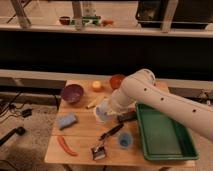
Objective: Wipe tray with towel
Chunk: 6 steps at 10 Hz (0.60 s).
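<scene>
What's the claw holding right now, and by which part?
The claw, over the table's middle, holds the towel by its bunched top; the rest hangs below.

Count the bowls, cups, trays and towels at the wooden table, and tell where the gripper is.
Bowls: 2, purple bowl, red bowl
Cups: 1, blue cup
Trays: 1, green tray
Towels: 1, towel in the shut gripper, left of the tray
Total: 5

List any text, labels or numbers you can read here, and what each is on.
None readable. No print shows on the tray, the purple bowl, or the towel held in the gripper above the table, left of the tray.
</scene>
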Motion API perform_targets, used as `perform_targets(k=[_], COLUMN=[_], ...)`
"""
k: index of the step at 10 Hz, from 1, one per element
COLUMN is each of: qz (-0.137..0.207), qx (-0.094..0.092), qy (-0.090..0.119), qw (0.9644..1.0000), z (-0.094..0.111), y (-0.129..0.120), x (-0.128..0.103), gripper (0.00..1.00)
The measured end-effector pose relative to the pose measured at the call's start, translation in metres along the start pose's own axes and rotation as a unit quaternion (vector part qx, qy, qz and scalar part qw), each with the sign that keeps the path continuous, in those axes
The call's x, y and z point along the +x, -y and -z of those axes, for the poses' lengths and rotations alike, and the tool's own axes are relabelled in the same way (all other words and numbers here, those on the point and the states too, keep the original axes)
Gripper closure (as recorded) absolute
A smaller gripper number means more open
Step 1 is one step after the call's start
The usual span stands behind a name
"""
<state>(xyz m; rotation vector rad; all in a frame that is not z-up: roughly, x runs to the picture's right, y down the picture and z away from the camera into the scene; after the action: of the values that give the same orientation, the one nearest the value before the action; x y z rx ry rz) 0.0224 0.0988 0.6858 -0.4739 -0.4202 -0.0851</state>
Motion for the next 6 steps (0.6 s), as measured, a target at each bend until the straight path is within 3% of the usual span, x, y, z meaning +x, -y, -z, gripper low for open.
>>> perform_targets(k=[2, 4, 6], qz=[-0.011, -0.037, -0.069], qx=[0.015, 0.060, 0.101], qy=[-0.008, -0.027, -0.049], qw=[0.9998, 0.9972, 0.9913], z=[0.005, 0.028, 0.056], y=[-0.001, -0.005, -0.016], x=[0.001, 0.015, 0.047], gripper=[1.00, 1.00, 1.00])
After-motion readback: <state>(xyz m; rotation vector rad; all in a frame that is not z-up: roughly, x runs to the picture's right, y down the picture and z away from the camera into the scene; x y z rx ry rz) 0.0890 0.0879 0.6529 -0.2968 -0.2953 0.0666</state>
